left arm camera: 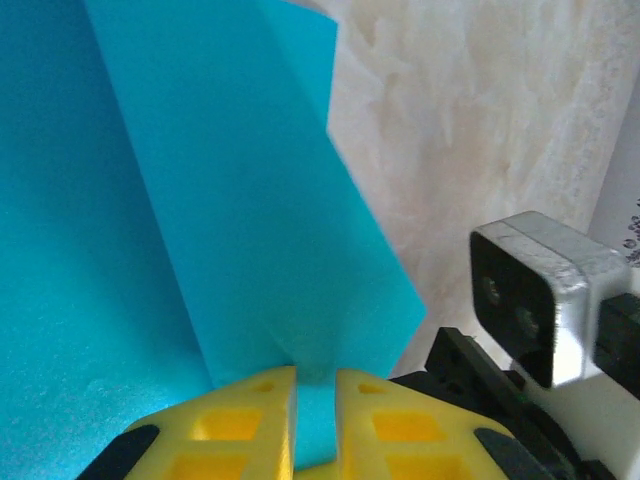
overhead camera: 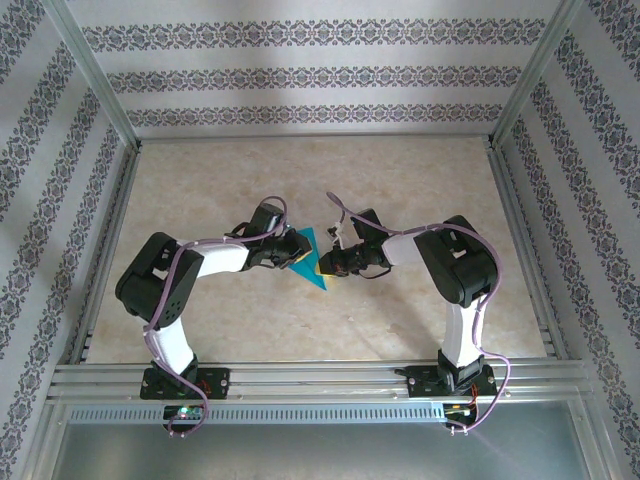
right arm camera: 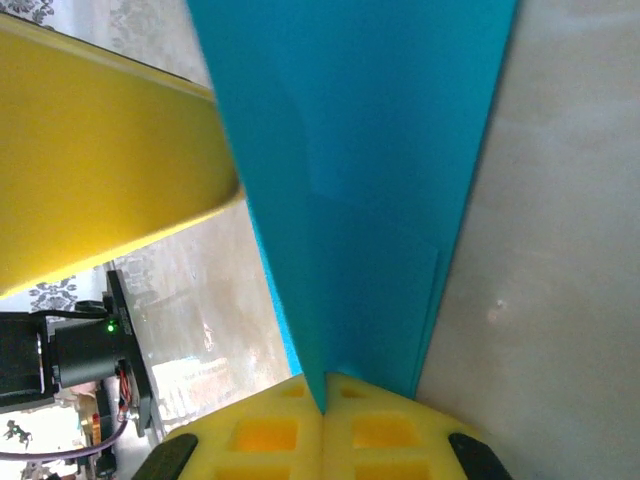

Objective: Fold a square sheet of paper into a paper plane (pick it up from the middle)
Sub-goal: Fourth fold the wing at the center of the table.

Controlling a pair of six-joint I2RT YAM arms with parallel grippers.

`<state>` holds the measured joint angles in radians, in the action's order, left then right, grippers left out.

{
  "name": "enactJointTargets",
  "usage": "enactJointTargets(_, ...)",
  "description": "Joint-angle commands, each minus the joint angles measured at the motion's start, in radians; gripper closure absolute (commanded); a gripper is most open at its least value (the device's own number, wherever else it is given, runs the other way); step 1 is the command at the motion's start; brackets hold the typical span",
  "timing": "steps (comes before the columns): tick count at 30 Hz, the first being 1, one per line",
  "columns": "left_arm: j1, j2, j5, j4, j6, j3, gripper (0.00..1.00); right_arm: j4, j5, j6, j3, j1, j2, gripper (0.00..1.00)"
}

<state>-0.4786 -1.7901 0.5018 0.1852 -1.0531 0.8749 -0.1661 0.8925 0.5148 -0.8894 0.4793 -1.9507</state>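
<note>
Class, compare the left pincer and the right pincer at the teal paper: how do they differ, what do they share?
The left pincer shows a narrow gap between its fingers, with paper in it; the right pincer has its fingers pressed together. The left pincer reaches in from the left, the right pincer from the right. Both have yellow fingers, but only the right one grips the paper.

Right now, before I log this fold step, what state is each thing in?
teal-blue paper sheet: partly folded, creased, pinched from one side.
left claw, yellow-fingered: part open at the teal-blue paper sheet.
right claw, yellow-fingered: shut on the same sheet's folded layers.
</note>
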Motion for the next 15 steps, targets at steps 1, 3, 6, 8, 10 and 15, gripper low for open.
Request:
enactJointTargets(1, -0.012, -0.024, 0.027, 0.058, -0.005, 0.011, 0.84, 0.007, -0.009, -0.002, 0.004, -0.008, -0.028, 0.91)
enactJointTargets(3, -0.014, -0.03, 0.03, 0.065, -0.008, 0.014, 0.85, 0.023, -0.019, -0.007, 0.0, -0.008, -0.03, 0.87)
enactJointTargets(6, -0.014, -0.038, 0.026, 0.053, -0.007, 0.021, 0.85, 0.043, -0.034, -0.015, -0.006, -0.008, -0.031, 0.81)
enactJointTargets(8, -0.014, -0.041, 0.025, 0.046, -0.005, 0.023, 0.86, 0.057, -0.043, -0.016, -0.012, -0.01, -0.033, 0.8)
enactJointTargets(10, -0.014, -0.043, 0.018, 0.034, -0.001, 0.027, 0.86, 0.073, -0.054, -0.022, -0.017, -0.01, -0.034, 0.8)
enactJointTargets(15, -0.014, -0.049, 0.015, 0.012, 0.011, 0.039, 0.86, 0.099, -0.077, -0.025, -0.021, -0.008, -0.043, 0.83)
